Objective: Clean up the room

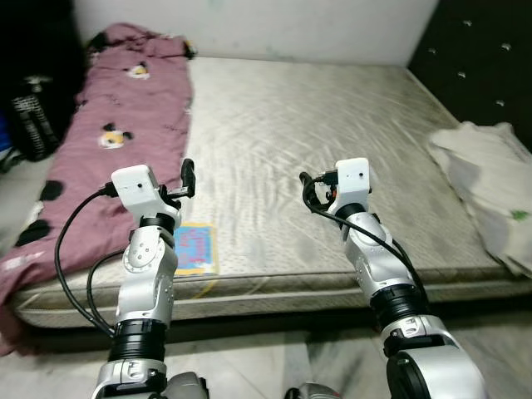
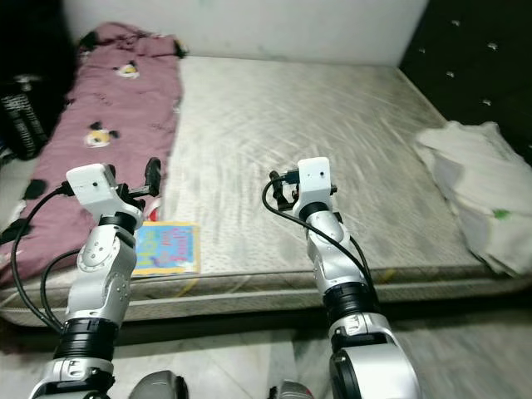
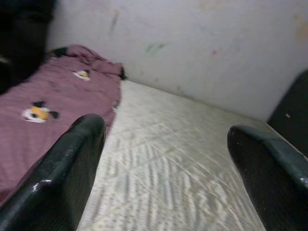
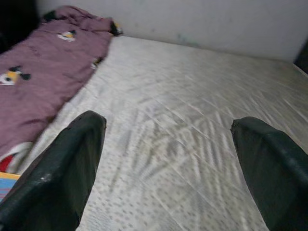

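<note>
A maroon blanket [image 1: 125,108] with cartoon prints lies along the left side of a bare quilted mattress [image 1: 332,141]. A colourful book [image 1: 194,249] lies flat at the mattress's front edge, just right of my left arm. A crumpled white cloth [image 1: 486,179] rests on the right side of the bed. My left gripper [image 1: 186,179] hovers above the blanket's edge, over the book, open and holding nothing. My right gripper [image 1: 309,189] hangs over the middle of the mattress, open and holding nothing as well. In both wrist views the black fingers [image 3: 62,168] [image 4: 72,163] stand wide apart over the mattress.
A black padded headboard [image 1: 482,58] runs along the right side. A white wall [image 1: 274,25] stands behind the bed. A black bag [image 1: 33,125] sits on the floor at the far left. Tiled floor [image 1: 249,366] shows below the bed's front edge.
</note>
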Controlling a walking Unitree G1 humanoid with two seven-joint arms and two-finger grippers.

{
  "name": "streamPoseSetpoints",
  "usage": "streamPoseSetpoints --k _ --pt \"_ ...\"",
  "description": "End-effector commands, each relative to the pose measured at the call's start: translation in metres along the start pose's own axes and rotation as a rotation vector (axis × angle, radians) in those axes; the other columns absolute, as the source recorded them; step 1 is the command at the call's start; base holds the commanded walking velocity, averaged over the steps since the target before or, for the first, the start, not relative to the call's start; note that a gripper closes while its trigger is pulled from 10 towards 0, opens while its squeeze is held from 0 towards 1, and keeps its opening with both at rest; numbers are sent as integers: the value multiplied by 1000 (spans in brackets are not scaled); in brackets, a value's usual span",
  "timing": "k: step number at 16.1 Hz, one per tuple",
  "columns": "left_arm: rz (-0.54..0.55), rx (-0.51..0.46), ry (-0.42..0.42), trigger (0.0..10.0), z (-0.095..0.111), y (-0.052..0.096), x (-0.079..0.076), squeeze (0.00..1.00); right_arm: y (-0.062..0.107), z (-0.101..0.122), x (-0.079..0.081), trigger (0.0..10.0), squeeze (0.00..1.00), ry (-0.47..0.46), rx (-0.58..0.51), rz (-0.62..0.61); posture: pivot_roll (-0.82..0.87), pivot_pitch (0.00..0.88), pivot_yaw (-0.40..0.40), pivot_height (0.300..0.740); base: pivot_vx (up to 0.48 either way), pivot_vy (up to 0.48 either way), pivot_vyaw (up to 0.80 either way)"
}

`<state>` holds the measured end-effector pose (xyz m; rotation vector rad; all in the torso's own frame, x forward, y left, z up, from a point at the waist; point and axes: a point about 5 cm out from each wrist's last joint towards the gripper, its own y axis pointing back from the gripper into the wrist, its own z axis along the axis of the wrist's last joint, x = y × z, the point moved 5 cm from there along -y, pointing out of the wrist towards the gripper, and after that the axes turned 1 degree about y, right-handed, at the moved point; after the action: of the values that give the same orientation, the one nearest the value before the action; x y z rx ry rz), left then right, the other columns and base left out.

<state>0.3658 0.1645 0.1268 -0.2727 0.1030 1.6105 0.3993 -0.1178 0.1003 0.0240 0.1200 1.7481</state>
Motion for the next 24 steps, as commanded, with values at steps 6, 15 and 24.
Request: streamPoseSetpoints --k 6,15,24 --pt "-41 -10 7 10000 3 -1 -10 0 0 3 -9 10000 0 2 -2 -20 31 0 -86 740 121 0 -135" --pt "-42 8 -1 10000 0 -2 -9 0 -1 3 -11 10000 0 -15 -1 -35 31 0 -80 740 82 0 0" --pt "-49 4 -3 10000 2 -2 -10 0 -1 3 -11 10000 0 -22 1 -41 30 0 -77 740 319 0 -94"
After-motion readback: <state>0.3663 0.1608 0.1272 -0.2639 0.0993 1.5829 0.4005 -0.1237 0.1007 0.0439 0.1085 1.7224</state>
